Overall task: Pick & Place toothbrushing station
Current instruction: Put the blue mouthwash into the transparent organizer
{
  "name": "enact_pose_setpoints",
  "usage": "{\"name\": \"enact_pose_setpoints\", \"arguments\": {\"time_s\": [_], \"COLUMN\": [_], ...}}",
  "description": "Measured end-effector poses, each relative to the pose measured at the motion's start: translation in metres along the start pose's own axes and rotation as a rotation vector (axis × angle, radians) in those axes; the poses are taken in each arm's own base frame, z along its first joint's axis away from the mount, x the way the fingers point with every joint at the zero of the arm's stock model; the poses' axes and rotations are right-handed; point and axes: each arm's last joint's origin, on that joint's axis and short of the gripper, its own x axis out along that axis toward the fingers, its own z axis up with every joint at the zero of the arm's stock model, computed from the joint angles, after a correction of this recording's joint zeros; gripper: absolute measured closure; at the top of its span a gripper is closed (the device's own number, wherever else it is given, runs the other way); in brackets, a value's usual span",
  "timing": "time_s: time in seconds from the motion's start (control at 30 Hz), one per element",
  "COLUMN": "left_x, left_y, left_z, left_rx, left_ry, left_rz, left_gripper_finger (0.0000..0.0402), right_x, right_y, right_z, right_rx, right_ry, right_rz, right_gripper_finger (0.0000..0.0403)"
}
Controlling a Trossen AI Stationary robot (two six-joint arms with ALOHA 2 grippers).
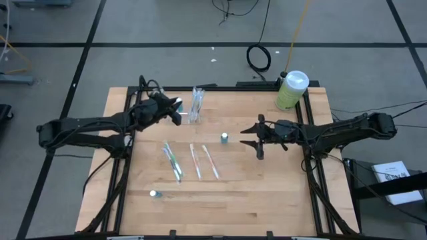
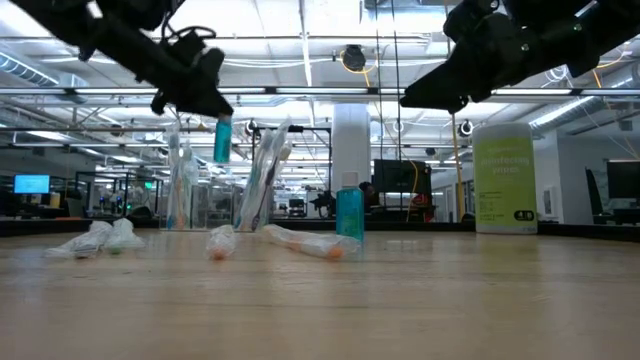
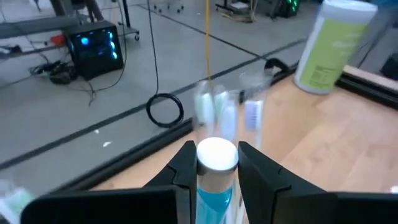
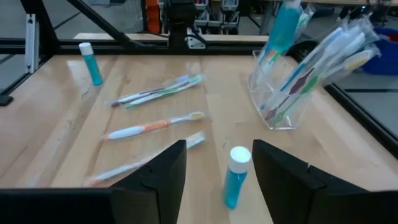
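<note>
The toothbrushing station (image 1: 195, 107), a clear plastic holder with toothbrushes leaning in it (image 4: 292, 81), stands on its base at the table's far middle-left. My left gripper (image 1: 172, 111) hovers just left of it, shut on a small blue bottle (image 2: 222, 138) with a white cap (image 3: 216, 154). My right gripper (image 1: 257, 137) hangs open at the table's middle right, above the wood. A second small blue bottle (image 4: 236, 175) stands upright on the table (image 1: 267, 193) just ahead of its fingers. Four wrapped toothbrushes (image 1: 193, 162) lie flat mid-table. My left gripper pinches the small bottle between its two fingers (image 3: 186, 169), on the bottle's upper part just under the white cap (image 3: 215, 180). The fingers come nearly level from the table's left. The bottle hangs upright, cap up, its blue body (image 2: 222, 140) below the fingers and clear of the table.
A large green bottle with a white cap (image 1: 291, 90) stands at the table's far right corner. A third small blue bottle (image 1: 154, 194) stands near the front left. The black frame rails (image 1: 313, 187) run along the table's sides.
</note>
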Motion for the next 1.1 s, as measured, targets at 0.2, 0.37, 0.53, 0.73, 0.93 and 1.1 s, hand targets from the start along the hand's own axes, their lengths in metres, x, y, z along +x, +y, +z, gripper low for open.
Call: {"name": "enact_pose_setpoints", "arguments": {"time_s": [0.2,0.37,0.53,0.73,0.93,1.1], "left_x": [0.007,0.009,0.008,0.017,0.031,0.040], "left_y": [0.014,0.023,0.024,0.021,0.017,0.019], "left_z": [-0.039,-0.060,-0.065,-0.075,-0.082,-0.088], "left_rx": [-0.095,-0.153,-0.156,-0.131,-0.118,-0.095], "left_ry": [-0.054,-0.069,-0.055,-0.003,-0.024,-0.027], "left_rz": [0.031,0.051,0.041,0.061,0.060,0.082], "left_gripper_finger": [0.0328,0.0328,0.0328,0.0328,0.0328,0.0328], "right_x": [0.000,0.000,0.000,0.000,0.000,0.000], "right_y": [-0.001,-0.001,-0.001,-0.001,-0.001,-0.001], "right_z": [0.001,0.001,0.002,0.003,0.003,0.003], "right_rx": [-0.011,-0.012,-0.015,-0.021,-0.021,-0.021], "right_ry": [-0.008,-0.009,-0.020,-0.029,-0.030,-0.029], "right_rz": [-0.022,-0.022,-0.023,-0.023,-0.023,-0.023], "right_gripper_finger": [0.0229,0.0231,0.0231,0.0232,0.0232,0.0232]}}
